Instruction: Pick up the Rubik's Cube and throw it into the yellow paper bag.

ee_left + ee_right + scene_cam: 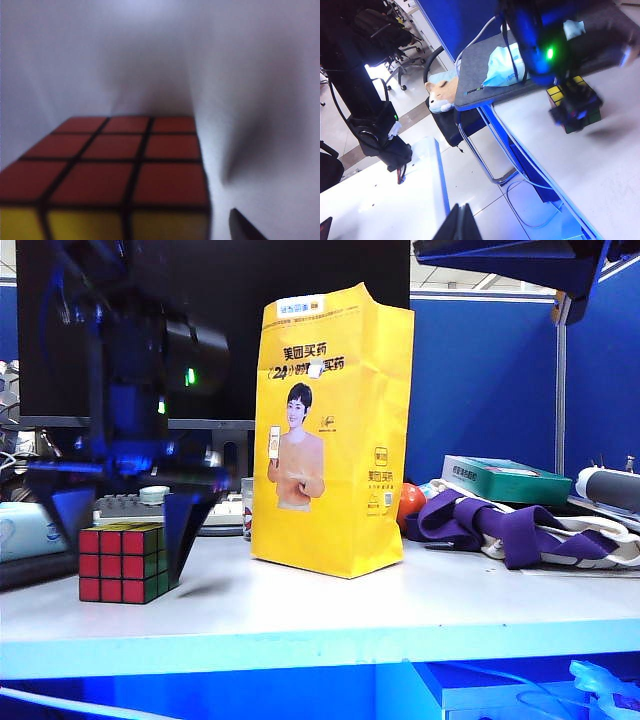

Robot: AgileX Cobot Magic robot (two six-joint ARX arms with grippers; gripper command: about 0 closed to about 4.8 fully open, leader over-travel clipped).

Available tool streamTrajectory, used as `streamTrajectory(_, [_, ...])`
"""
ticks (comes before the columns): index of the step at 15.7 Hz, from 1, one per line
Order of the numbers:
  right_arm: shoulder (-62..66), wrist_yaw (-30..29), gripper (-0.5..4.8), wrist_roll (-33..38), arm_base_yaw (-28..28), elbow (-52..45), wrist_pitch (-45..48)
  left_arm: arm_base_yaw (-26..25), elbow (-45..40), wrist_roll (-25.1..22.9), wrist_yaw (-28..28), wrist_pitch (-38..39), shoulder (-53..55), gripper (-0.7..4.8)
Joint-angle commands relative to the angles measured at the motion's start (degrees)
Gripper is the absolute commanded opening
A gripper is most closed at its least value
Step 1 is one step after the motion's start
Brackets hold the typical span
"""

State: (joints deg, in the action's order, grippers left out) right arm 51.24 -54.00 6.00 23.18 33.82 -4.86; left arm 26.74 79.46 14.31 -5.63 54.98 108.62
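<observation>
Exterior view shows the white table, the tall yellow bag standing on it, and the small cube left of the bag. The left gripper hangs wide apart around the cube, not squeezing. Next it should pinch. The right gripper, fingers together, waits off the table.

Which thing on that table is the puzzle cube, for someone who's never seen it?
Find the tall yellow paper bag on the white table. Left of it, apart, the Rubik's Cube sits under the left gripper, its jaws open. It alone has small red, green and yellow squares.
</observation>
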Motion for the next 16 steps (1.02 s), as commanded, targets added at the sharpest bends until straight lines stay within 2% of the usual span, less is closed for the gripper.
streamTrajectory(1, [0.0, -0.3, -0.01, -0.2, 0.0, 0.4, 0.4, 0.0, 0.5, 1.0, 0.0, -1.6, -0.6, 4.79])
streamTrajectory(2, [0.0, -0.3, -0.01, -0.2, 0.0, 0.4, 0.4, 0.0, 0.5, 0.9, 0.6, -1.6, -0.6, 4.79])
streamTrajectory(3, [0.0, -0.3, -0.01, -0.2, 0.0, 0.4, 0.4, 0.0, 0.5, 0.5, 0.8, -1.8, -0.6, 1.41])
streamTrajectory(4, [0.0, -0.3, -0.01, -0.3, 0.0, 0.4, 0.4, 0.0, 0.5, -1.3, 1.4, -2.0, -0.6, 0.29])
streamTrajectory(6, [0.0, -0.3, -0.01, -0.3, 0.0, 0.4, 0.4, 0.0, 0.5, -3.4, 3.5, -3.1, -0.6, 0.13])
streamTrajectory(9, [0.0, 0.1, -0.01, -0.3, 0.0, 0.4, 1.3, 0.0, 3.7, -6.9, 3.5, -3.8, -0.7, 0.3])
streamTrajectory(11, [0.0, 0.1, -0.01, -0.2, 0.0, 0.4, 2.3, -0.1, 8.9, -9.2, 3.2, -2.1, -0.7, 0.3])
streamTrajectory(16, [0.0, 0.5, -0.01, -0.2, -0.1, 0.4, 4.0, -1.0, 31.0, -11.3, 2.9, 8.3, -0.9, -0.05])
